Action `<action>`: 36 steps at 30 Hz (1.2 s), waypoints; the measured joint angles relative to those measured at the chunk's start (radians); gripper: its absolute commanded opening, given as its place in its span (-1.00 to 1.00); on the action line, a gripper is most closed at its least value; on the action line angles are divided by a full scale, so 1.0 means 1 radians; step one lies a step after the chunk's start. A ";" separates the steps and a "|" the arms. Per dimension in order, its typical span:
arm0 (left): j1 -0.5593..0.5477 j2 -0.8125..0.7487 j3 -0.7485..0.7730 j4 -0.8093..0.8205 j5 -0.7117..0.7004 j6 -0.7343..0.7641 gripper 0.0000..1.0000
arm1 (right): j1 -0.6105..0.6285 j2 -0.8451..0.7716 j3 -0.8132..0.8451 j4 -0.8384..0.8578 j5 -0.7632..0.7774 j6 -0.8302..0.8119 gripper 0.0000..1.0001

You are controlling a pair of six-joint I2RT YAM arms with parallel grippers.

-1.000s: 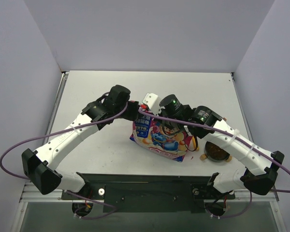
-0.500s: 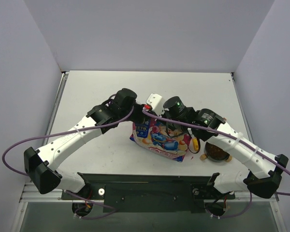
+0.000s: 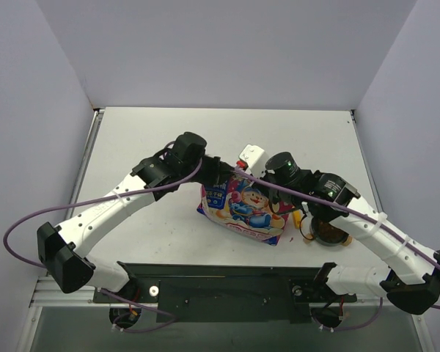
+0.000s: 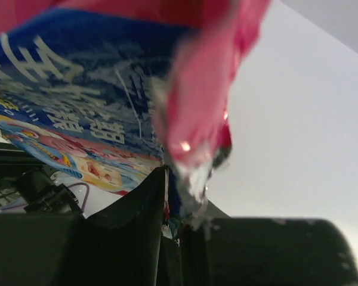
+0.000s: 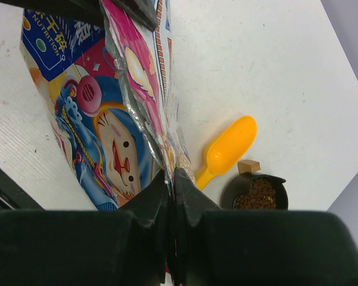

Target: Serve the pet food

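A white table (image 3: 143,136) sat boxed in by pale lavender walls (image 3: 220,51), with both arms reaching in from its near edge.

On the left, the left gripper (image 4: 167,186) was closed tight on the left corner of the bag's torn top, with crumpled pink and silver foil pinched between its dark fingers. The cartoon-printed bag (image 3: 243,211) stood mid-table between the two arms, its opened mouth running roughly left to right from one grip to the other. The right gripper (image 5: 172,177) had its jaws pressed together on the mouth's other side, a thin fold of foil between them.

Further right, a yellow scoop (image 5: 228,151) lay flat on the table, just beside the bag and between it and a black bowl (image 3: 328,232). A small brown cube (image 5: 249,166) sat by the bowl's rim.

The pet food (image 5: 259,194) showed in that bowl as a loose heap of small dark-brown pellets. Whether more lay visible at the bag's mouth I could not tell. The bowl lay to the right of both grips, on the right arm's side, so that arm was much the nearer. By my judgement, any pour or scoop would have to travel rightward from the bag's mouth.
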 measured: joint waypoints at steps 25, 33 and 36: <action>0.038 -0.037 -0.035 -0.008 0.030 -0.040 0.22 | 0.193 0.192 -0.013 0.279 0.307 -0.194 -0.65; 0.080 -0.088 -0.054 0.028 -0.037 -0.023 0.36 | 0.211 0.204 -0.032 0.298 0.407 -0.254 -1.00; 0.087 -0.063 -0.054 0.036 -0.047 0.000 0.36 | 0.195 0.219 0.030 0.214 0.336 -0.221 -1.00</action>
